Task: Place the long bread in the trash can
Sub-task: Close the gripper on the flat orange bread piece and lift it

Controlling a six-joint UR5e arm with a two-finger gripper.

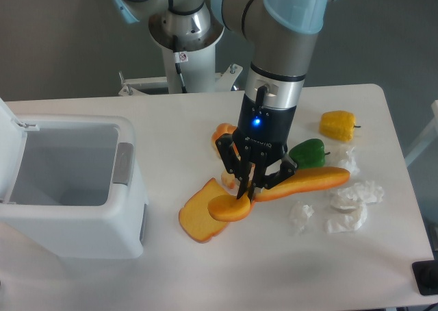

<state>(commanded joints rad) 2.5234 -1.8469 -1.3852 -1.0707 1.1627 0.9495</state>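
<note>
The long bread [308, 181] is a smooth orange loaf held slantwise in the air above the table. Its left end hides part of a flat toast slice [195, 220]. My gripper [245, 190] points down at a tilt over the loaf's left part, and its black fingers have closed in around the loaf. The trash can [75, 232], a white boxy bin with a grey latch panel, stands at the left. Its lid is swung open and its inside looks empty. Roughly a hand's width of table separates it from the toast slice.
A green pepper [308, 152] sits just behind the loaf, with a yellow pepper [337, 125] further back. Crumpled white paper pieces [350, 203] lie right of the loaf's near side. An orange item [222, 132] is partly hidden behind the gripper. A black object [426, 277] sits at the right front corner.
</note>
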